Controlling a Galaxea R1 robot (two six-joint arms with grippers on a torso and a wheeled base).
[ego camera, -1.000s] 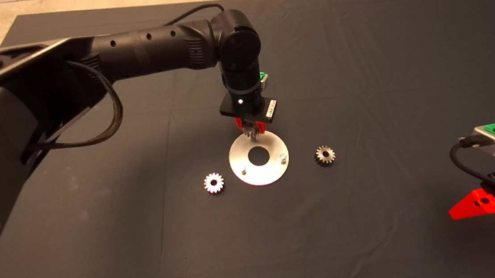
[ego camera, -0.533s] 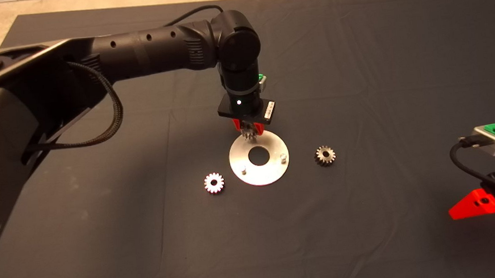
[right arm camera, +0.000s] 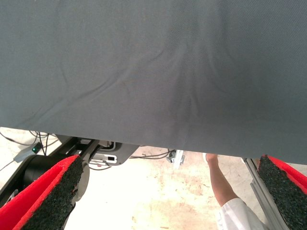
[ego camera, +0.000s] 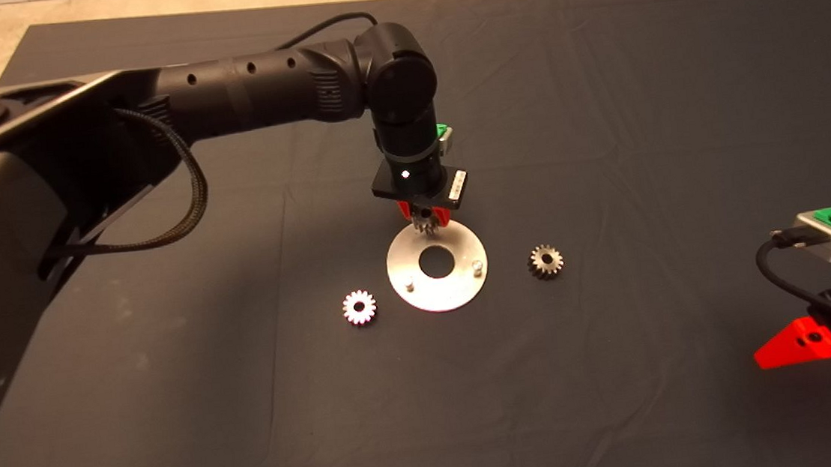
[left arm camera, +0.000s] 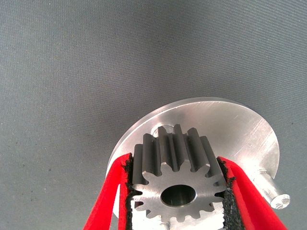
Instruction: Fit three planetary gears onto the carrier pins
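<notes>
A: Warm, dim light in the head view; the mat [ego camera: 599, 97] darkens toward its corners, and glare whitens the disc [ego camera: 439, 291].

B: Left wrist view is brighter, even, the gear [left arm camera: 177, 177] sharp.

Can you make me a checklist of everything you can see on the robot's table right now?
Surface: dark mat, wrinkled.
Job's things: disc flat on the mat, two bare pins in head view; two loose gears, one on its left, one on its right.
Clutter: nothing seen.
Grippers: left gripper pinches a third gear over the disc's far edge; right gripper parked, open.
Cables: black cable on right arm.
Surroundings: a person's leg beyond the mat.
</notes>
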